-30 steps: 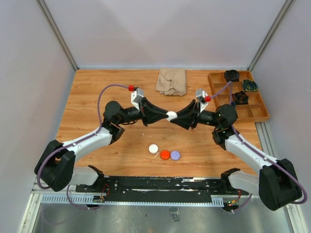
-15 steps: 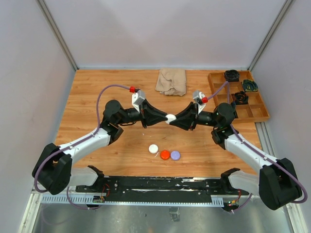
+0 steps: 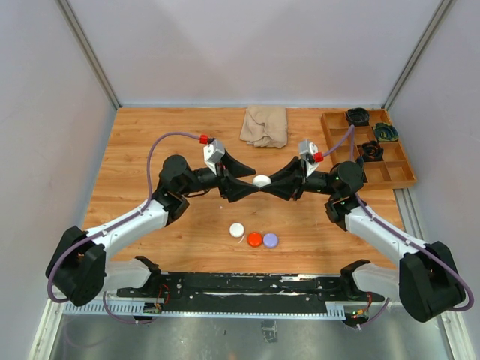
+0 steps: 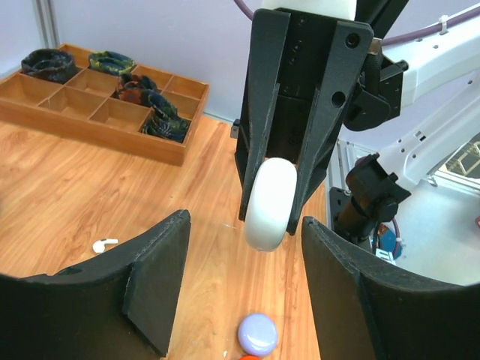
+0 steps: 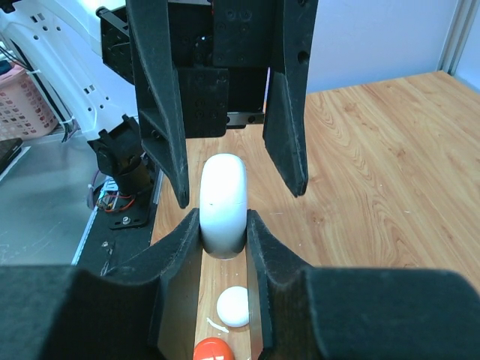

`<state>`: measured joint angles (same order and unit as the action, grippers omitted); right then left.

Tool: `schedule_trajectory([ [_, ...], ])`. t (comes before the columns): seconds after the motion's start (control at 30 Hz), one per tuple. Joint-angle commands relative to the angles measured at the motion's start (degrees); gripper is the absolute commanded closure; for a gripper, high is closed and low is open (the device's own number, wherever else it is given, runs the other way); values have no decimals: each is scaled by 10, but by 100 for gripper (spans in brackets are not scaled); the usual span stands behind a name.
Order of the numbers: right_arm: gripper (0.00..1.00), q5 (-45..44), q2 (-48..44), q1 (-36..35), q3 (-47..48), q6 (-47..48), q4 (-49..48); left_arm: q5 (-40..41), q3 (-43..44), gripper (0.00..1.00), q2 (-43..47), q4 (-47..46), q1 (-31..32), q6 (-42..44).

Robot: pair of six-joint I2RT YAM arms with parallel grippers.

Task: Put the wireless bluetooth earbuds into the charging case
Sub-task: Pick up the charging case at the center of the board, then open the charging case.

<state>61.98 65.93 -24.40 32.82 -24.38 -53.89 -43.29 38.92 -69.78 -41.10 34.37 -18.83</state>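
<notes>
Above the middle of the counter (image 3: 150,142), my right tool (image 5: 223,225) is clamped on the white charging case (image 3: 261,181), held on edge, long axis upright. My left tool (image 4: 244,244) faces it, jaws apart either side; half a second ago they pinched it too. One white earbud (image 4: 105,244) lies on the wood below, toward the tray (image 4: 97,127); I'd send the freed left arm.

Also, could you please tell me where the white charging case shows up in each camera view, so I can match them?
Top external: white charging case just above the picture's middle.
Left wrist: centre, edge-on in the right gripper.
Right wrist: centre-left, edge-on, clamped low between the fingers.
Shared landmark: the row of round pucks, below the case in every view.
</notes>
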Motion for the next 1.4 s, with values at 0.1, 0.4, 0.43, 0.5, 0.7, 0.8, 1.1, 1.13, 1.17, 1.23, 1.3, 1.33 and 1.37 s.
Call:
schedule_trajectory([
  [0.1, 99, 6, 6, -15, -11, -2, -58, 48, 22, 33, -1, 32, 18, 28],
  [0.4, 99, 10, -2, -16, -26, 17, -65, 101, 43, 32, 16, 90, 18, 31],
  [0.43, 99, 11, -1, -17, -28, 18, -65, 101, 44, 33, 18, 92, 17, 30],
  [0.5, 99, 13, 1, -17, -27, 20, -66, 102, 47, 32, 22, 97, 17, 28],
  [0.7, 99, 21, 4, -19, -28, 20, -74, 110, 52, 32, 37, 115, 13, 30],
  [0.8, 99, 22, 4, -20, -27, 19, -75, 120, 51, 32, 43, 124, 11, 35],
  [1.1, 99, 21, 5, -21, -27, 19, -77, 140, 54, 32, 46, 141, 8, 36],
  [1.13, 99, 22, 6, -21, -28, 19, -78, 141, 55, 32, 46, 142, 8, 35],
  [1.17, 99, 21, 6, -21, -29, 20, -79, 142, 56, 32, 47, 143, 7, 34],
  [1.23, 99, 22, 7, -21, -29, 20, -81, 146, 56, 31, 49, 145, 7, 32],
  [1.3, 99, 20, 9, -21, -30, 21, -83, 148, 56, 31, 49, 146, 6, 30],
  [1.33, 99, 19, 9, -22, -30, 22, -84, 148, 56, 30, 50, 146, 6, 29],
  [1.37, 99, 18, 10, -21, -30, 22, -84, 149, 56, 30, 52, 146, 6, 29],
])
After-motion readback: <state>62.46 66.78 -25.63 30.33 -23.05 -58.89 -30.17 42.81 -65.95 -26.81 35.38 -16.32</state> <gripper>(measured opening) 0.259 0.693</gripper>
